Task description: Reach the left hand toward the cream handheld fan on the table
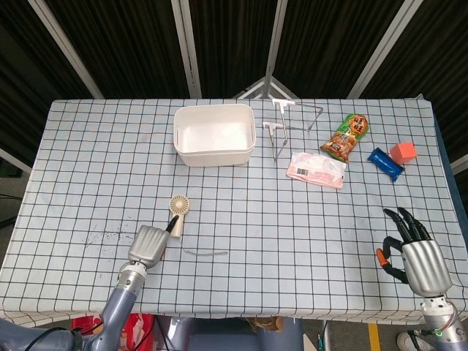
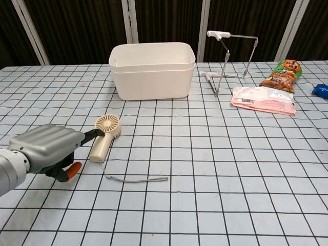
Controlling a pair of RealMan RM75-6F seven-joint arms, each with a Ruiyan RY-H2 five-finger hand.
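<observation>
The cream handheld fan (image 1: 178, 212) lies flat on the checked cloth at front left, round head away from me, with a thin wrist cord (image 2: 134, 179) trailing right from the handle (image 2: 99, 148). My left hand (image 2: 48, 148) lies just left of it, only the index finger stretched out and nothing in its grasp. Its dark fingertip touches the fan where the handle meets the head. From the head camera, the left hand (image 1: 149, 244) sits below the fan. My right hand (image 1: 409, 245) hovers at the table's front right, fingers spread and empty, far from the fan.
A white tub (image 1: 214, 134) stands at the back centre with a metal wire rack (image 1: 287, 124) to its right. Further right lie a pink packet (image 1: 316, 169), a snack bag (image 1: 346, 136), a blue packet (image 1: 385, 162) and an orange cube (image 1: 403, 152).
</observation>
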